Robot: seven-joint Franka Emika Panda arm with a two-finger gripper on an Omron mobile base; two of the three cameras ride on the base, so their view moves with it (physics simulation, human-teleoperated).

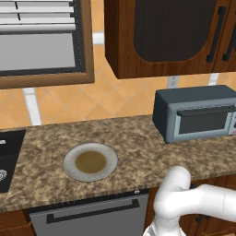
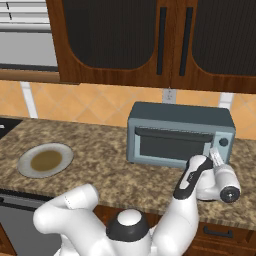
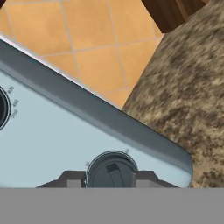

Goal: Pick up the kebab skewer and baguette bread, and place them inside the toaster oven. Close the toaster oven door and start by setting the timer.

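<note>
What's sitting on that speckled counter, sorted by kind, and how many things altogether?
Toaster oven: 1
Plate: 1
Total: 2

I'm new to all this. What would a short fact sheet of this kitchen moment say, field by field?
oven: toaster oven on the counter
door: toaster oven door closed
claw: claw shut on the lower knob of the oven's control panel
plate: plate to the left of the oven, no food on it
above: dark wooden cabinets
</note>
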